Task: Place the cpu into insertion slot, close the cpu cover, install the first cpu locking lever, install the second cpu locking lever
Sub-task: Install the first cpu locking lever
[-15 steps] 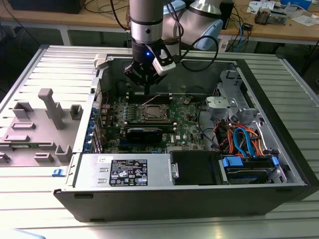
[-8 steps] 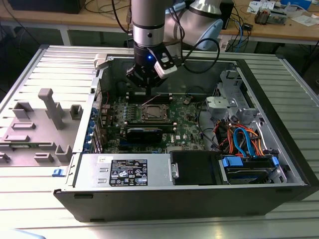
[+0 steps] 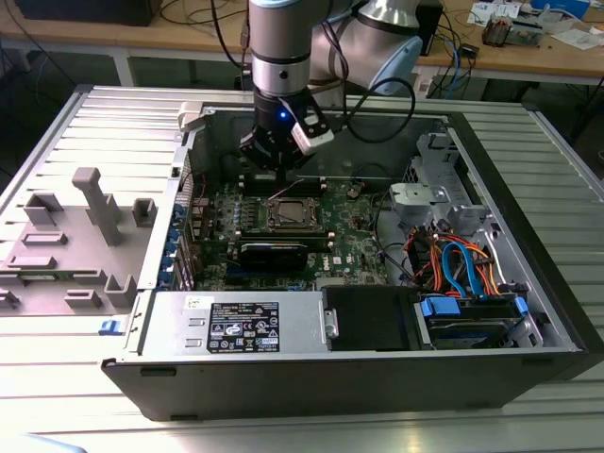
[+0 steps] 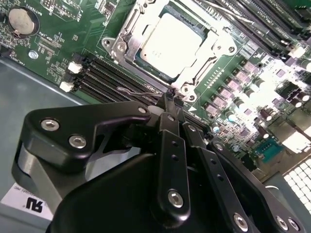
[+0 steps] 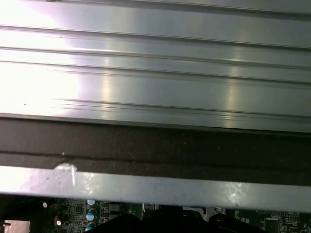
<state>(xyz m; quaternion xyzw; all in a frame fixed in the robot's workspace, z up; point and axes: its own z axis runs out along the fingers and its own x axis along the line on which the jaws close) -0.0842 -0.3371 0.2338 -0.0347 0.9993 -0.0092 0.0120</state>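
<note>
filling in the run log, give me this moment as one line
gripper: shut, tips at thin wire locking lever | silvery-beige square cpu: seated in socket | silvery metal cover frame: down over cpu

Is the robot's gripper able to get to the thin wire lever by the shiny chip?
Probably yes. In the second wrist view the gripper sits right at the thin wire lever beside the cpu, with nothing between them.

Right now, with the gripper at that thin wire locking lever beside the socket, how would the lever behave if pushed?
The locking lever looks like thin bent wire, so probably springy and light. Its smooth metal may slip off the gripper fingertips.
</note>
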